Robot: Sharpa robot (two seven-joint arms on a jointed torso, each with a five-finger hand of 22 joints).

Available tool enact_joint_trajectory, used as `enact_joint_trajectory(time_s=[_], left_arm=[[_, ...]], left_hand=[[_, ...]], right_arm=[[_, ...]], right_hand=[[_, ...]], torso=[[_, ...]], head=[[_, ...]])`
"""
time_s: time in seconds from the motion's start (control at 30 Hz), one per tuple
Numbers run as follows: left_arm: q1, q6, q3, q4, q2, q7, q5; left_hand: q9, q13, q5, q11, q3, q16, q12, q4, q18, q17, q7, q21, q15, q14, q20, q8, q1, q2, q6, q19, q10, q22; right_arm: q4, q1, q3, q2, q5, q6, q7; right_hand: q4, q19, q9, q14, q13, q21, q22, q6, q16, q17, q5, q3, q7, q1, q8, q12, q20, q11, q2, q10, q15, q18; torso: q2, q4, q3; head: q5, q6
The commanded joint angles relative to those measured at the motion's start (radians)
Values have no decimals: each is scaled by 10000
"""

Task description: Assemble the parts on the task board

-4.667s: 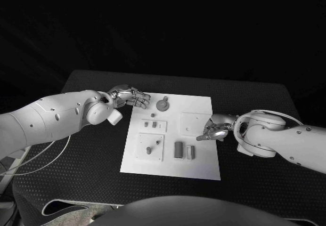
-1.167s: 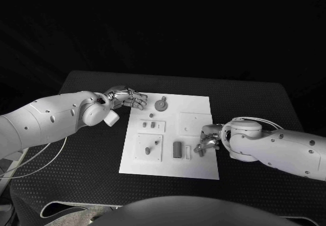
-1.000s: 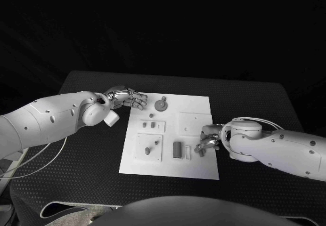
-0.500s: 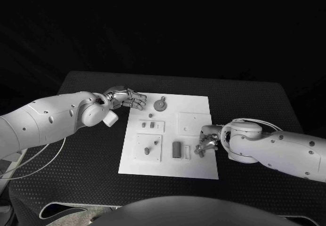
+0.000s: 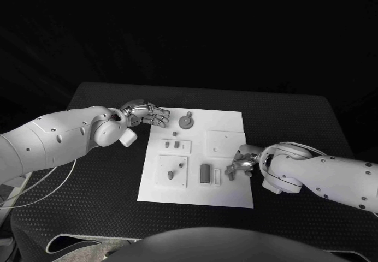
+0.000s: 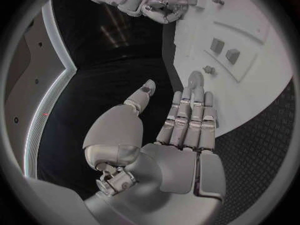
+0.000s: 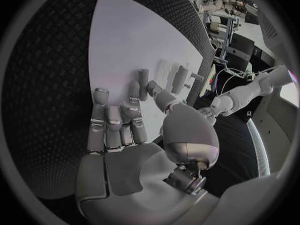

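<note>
— Where was the board?

— The white board [image 5: 197, 158] lay flat in the middle of the black table [image 5: 299, 120], with the small grey parts spread over it. Take the board as the landmark for everything else.

— And the parts?

— A round disc-shaped part [image 5: 187, 121] sat near the board's far edge. Two small blocks [image 5: 178, 144] stood in a raised plate closer to the board's left side, and a peg [image 5: 171, 174] stood in a second plate nearer the robot. A dark upright bar [image 5: 205, 173] and a paler bar [image 5: 217, 175] stood side by side toward the board's near edge.

— What was the right hand doing?

— The right hand [image 5: 240, 165] was over the board's right edge, fingers pointing in toward the paler bar. In the right wrist view the fingers [image 7: 115, 120] were stretched out and slightly apart above the white surface, with the bars just beyond the tips. I could not tell whether a fingertip touched the paler bar; a small grey cylinder was clasped between thumb and finger.

— And the left?

— The left hand [image 5: 147, 113] hung beside the board's far left corner, near the disc. Its fingers [image 6: 190, 117] lay straight and close together, the thumb out to the side, holding nothing.
</note>
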Motion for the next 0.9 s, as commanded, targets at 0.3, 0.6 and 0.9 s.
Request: enact_joint_trajectory(time_s=[0.3,0.6,0.9], left_arm=[[6,134,5,22,5,35,-34],[6,141,5,31,1,29,-37],[6,144,5,37,-5,31,-38]], left_hand=[[16,7,-37,-13,-44,-41,4,-42,-74,19,-3,61,7,-57,-8,52,-42,25,-69,-41,-67,10],[17,7,-37,-13,-47,-43,4,-46,-75,24,-3,61,8,-58,-8,54,-40,26,-70,-41,-68,11],[19,7,-37,-12,-50,-45,4,-50,-74,31,-3,62,8,-59,-7,56,-39,24,-72,-42,-69,12]], right_arm=[[544,-44,-59,-51,1969,-568,-153],[658,-44,-59,17,2051,-514,-114],[588,-45,-58,68,2072,-670,8]], right_hand=[[-4,34,-297,50,23,13,175,-463,163,35,31,-77,457,626,7,36,-12,-17,573,65,-64,140],[-4,39,-301,8,26,11,171,-457,170,-29,31,-84,453,622,7,37,-13,-22,576,70,-67,140],[-3,39,-304,8,27,7,168,-454,165,-37,31,-91,451,615,6,35,-13,-24,575,71,-70,140]], torso=[[4,-9,10],[0,3,-5],[-2,3,-11]], head=[[-4,1],[-10,1],[1,1]])
